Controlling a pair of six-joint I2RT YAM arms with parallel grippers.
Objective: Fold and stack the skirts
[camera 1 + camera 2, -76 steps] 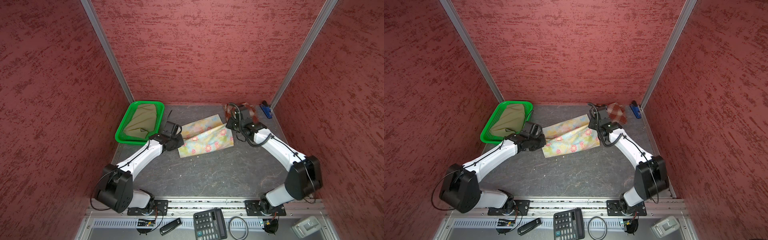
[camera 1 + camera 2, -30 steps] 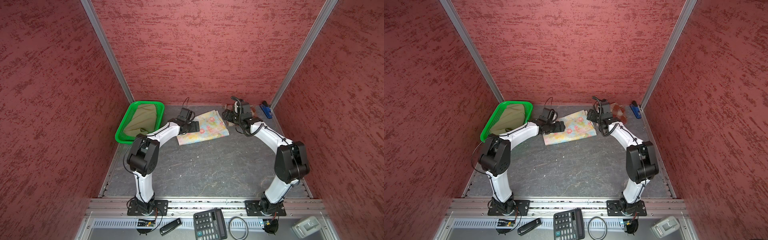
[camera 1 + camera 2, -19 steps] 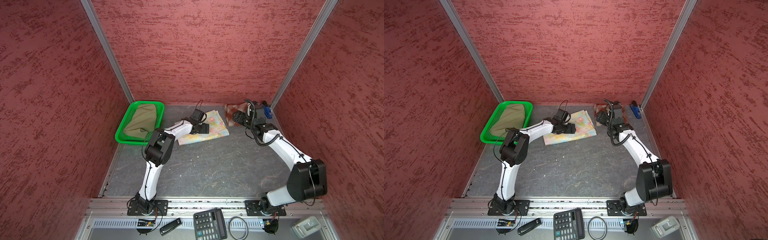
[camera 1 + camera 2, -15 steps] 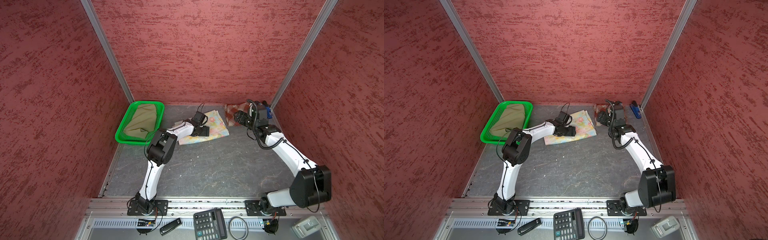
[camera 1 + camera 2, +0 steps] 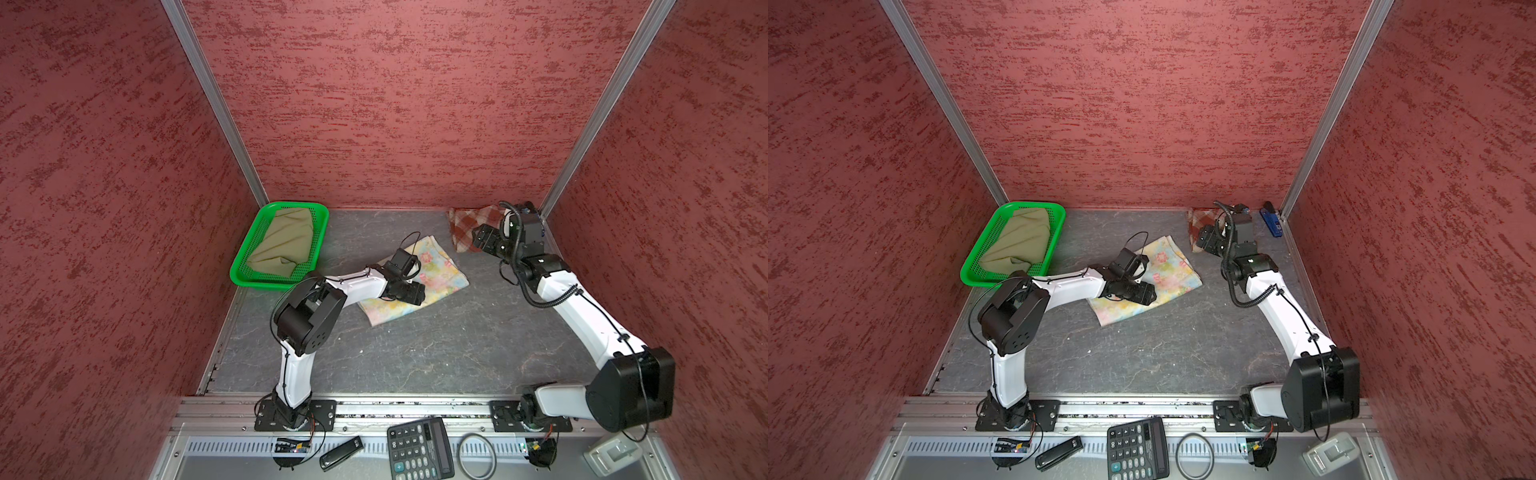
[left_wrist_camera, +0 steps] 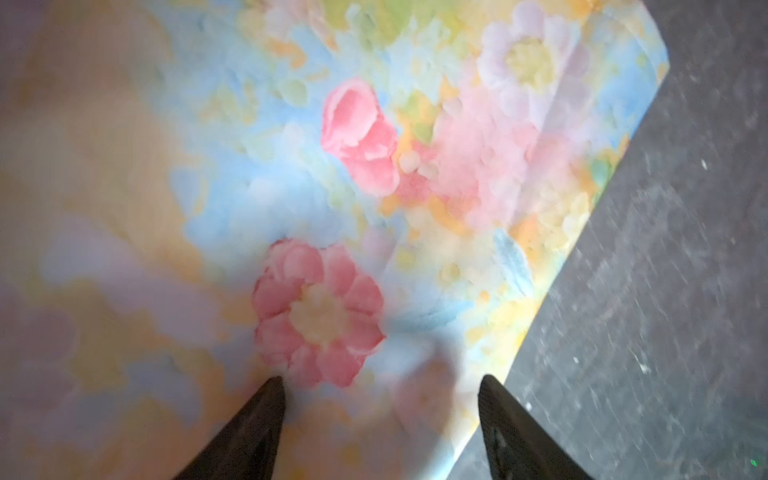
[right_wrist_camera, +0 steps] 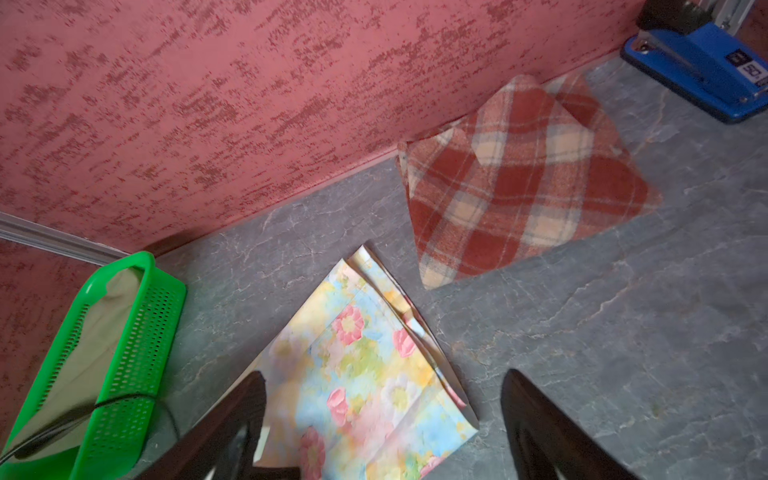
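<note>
The pastel floral skirt [image 5: 436,276] [image 5: 1169,274] lies folded on the grey table, mid-back. My left gripper [image 5: 411,294] [image 5: 1144,296] hovers low over its near part, and in the left wrist view its jaws [image 6: 380,382] stand open above the floral cloth near an edge. The red-brown and cream plaid skirt [image 5: 463,224] [image 7: 519,195] lies flat by the back wall at right. Beside it my right gripper [image 5: 482,241] [image 7: 382,378] stands open and empty. The olive-khaki skirt [image 5: 286,243] [image 5: 1021,241] lies bunched in the green basket [image 5: 243,274].
A blue stapler [image 5: 1271,220] [image 7: 702,70] sits in the back right corner. Red walls close the back and both sides. On the front ledge are a calculator [image 5: 419,451], a black ring [image 5: 476,455] and a small black device [image 5: 340,448].
The floral skirt went from spread wide to folded smaller. My left gripper has slid right across it, jaws opening wide. My right gripper has drawn back to the plaid skirt.
</note>
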